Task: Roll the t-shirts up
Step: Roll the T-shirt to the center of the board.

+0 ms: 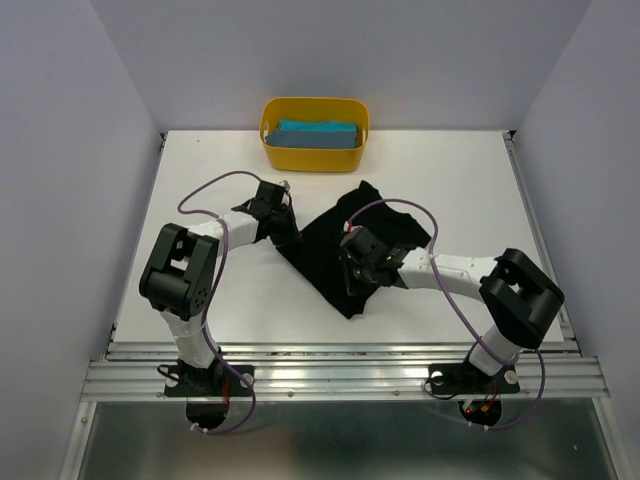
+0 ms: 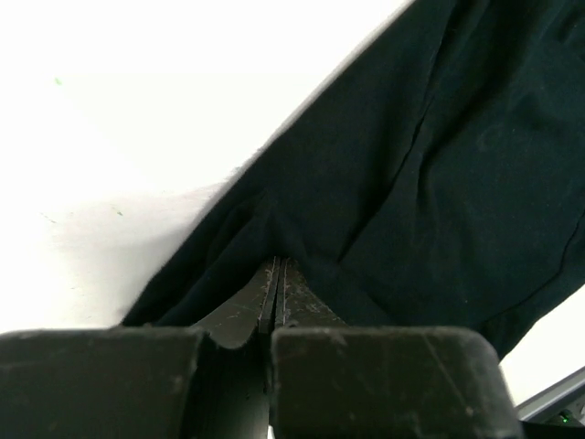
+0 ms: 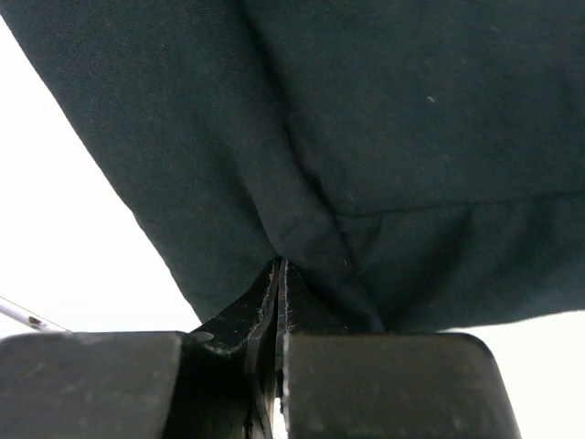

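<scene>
Both tools are pinched narrow on the black soft cloth t-shirt (image 1: 335, 232), which lies spread and rumpled on the white surface (image 1: 200, 170) between them. Your left tool (image 1: 284, 228) bites a fold at one edge, and your right tool (image 1: 353, 268) bites a fold on the opposite side. This looks like the start of the work on this shirt, with the cloth gripped but not yet flattened or rolled.

To do it well, move the two tools as a pair. Keep the cloth between them just taut so it smooths out, and don't pull so hard that a thin pinch slips free. Stay low over the surface so the loose part drags flat rather than bunching under the tips.

The top view gives you the shirt's whole outline and the teal-blue t-shirt (image 1: 318, 134), which waits folded in the yellow plastic tub (image 1: 300, 158) well beyond both tools, but it hides the jaws. The wrist views settle the grip, each showing cloth gathered to a point right at the closed tips. Ahead of the left tool a long straight edge runs away to the right, with bare surface to its left. Ahead of the right tool a seam line crosses the cloth, with bare surface off to the left.
</scene>
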